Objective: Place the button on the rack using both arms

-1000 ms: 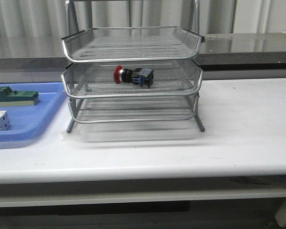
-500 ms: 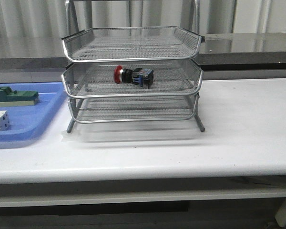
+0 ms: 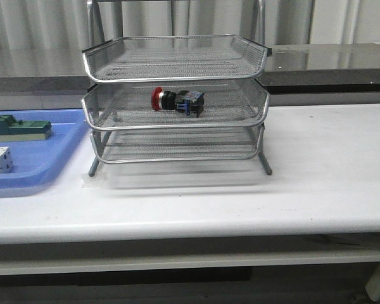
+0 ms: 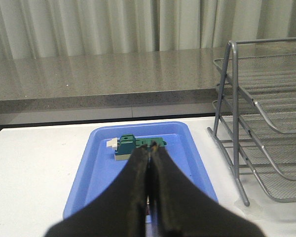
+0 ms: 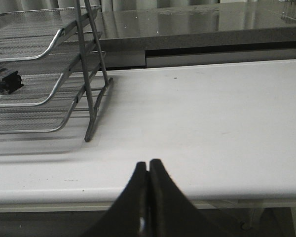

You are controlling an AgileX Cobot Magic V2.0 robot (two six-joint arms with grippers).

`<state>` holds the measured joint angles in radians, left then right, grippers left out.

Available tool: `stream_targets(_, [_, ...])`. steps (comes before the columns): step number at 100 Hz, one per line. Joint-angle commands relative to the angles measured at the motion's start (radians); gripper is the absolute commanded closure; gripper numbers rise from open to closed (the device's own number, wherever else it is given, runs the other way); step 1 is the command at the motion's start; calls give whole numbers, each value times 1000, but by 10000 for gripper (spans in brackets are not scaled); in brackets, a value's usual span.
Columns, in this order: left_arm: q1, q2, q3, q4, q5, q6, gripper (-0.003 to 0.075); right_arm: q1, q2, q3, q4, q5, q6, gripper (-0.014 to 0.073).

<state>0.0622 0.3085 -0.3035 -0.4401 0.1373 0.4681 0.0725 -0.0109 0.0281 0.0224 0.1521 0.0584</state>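
On the rack's (image 3: 175, 104) middle tier lies the button (image 3: 178, 100) — placement looks done; left gripper (image 4: 149, 170) and right gripper (image 5: 148, 173) both closed, empty, pulled clear — next: nothing but parking

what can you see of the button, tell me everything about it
The button is a small push-button with a red mushroom head, a dark collar and a blue and black block body, plastic by the look of it. It lies on its side on the mesh of the middle tier of the rack, head toward the robot's left, roughly centred. Only the mesh touches it; no gripper is near. The right wrist view catches just its dark body end.
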Motion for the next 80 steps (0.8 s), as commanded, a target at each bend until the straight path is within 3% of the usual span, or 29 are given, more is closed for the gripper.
stream_targets(1, [3,6,-30,-13,-77,-10,741,-7,-20,-19,-11,-89,-1,651])
stream_targets(27, [3,6,-28,-3,-77,-10,741,-7,-20,-19,-11,-89,-1,651])
stream_targets(41, [-16,6,-3,118,-77,-21,741,-7,-20,-19,-11,-89,-1,651])
stream_targets(66, [-91,6,96,431,-137,-350,741,-7,-20,-19,-11,-89,-1,651])
stream_targets(80, [-106,-31,170,473,-229,-392,741,-7,-20,-19,-11,-89,-1,651])
